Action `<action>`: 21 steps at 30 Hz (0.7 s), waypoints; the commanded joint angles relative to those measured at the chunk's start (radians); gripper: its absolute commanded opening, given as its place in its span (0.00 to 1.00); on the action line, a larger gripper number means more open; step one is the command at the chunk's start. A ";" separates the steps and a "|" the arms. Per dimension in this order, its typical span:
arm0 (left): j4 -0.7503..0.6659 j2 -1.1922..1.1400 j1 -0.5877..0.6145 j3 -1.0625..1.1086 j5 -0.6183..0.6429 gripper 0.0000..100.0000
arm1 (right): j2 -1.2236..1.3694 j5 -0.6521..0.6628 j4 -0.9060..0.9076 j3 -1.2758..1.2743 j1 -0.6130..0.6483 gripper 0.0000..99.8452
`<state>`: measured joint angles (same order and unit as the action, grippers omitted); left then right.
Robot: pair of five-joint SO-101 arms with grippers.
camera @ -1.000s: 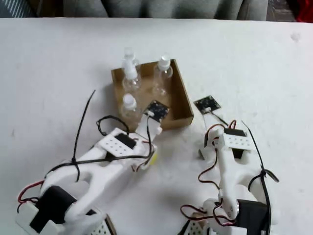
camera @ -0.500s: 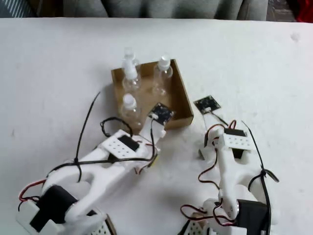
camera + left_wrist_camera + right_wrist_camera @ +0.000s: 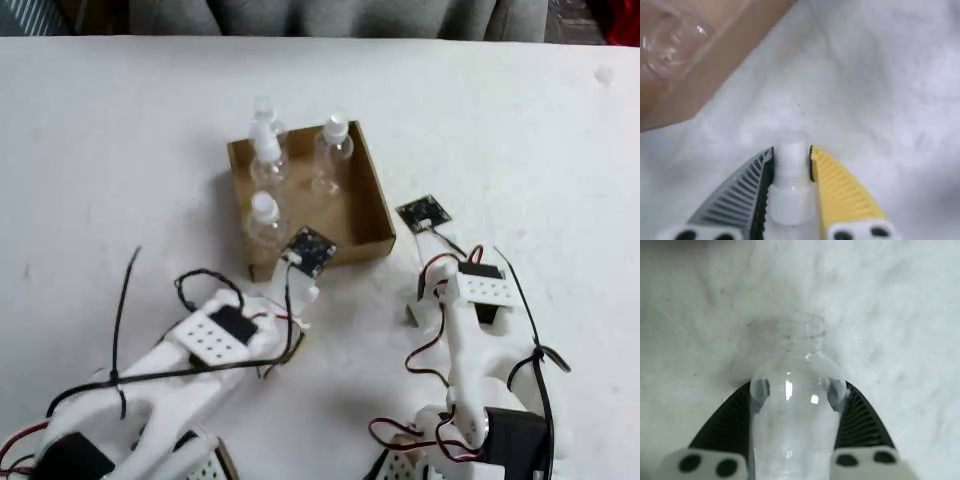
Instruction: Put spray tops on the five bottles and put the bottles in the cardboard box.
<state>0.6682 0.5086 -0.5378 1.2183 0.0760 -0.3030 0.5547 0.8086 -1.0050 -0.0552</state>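
Brown cardboard box (image 3: 355, 212) sits toward 11 o'clock of the white table's (image 3: 520, 130) middle in the high view, with capped clear plastic bottles (image 3: 332, 152) upright inside. The left arm (image 3: 215, 335) lies at 7 o'clock and the right arm (image 3: 470, 300) at 5 o'clock. In the left wrist view, the left gripper (image 3: 791, 150) is clenched on a white plastic spray top (image 3: 790, 190) near the box's corner. In the right wrist view, the right gripper (image 3: 797, 390) grasps an uncapped clear bottle (image 3: 795, 430) over the table.

No legible text, labels or numbers on anything
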 commanded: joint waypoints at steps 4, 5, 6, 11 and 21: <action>-0.092 0.074 -0.001 0.035 -0.031 0.02 | -0.007 -0.021 -0.013 0.006 -0.016 0.02; -0.104 0.074 -0.001 0.043 -0.040 0.02 | -0.008 -0.021 -0.013 0.009 -0.018 0.02; -0.107 0.076 -0.001 0.048 -0.044 0.02 | -0.010 -0.023 -0.013 0.012 -0.018 0.02; -0.109 0.076 0.001 0.052 -0.049 0.02 | -0.088 -0.023 0.028 0.057 -0.033 0.02; -0.109 0.076 0.001 0.054 -0.051 0.02 | -0.374 -0.032 0.266 0.298 -0.097 0.02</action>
<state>0.5854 0.5409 -0.5363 1.2750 0.0361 -0.5823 0.5332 1.0464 -0.7917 -0.1412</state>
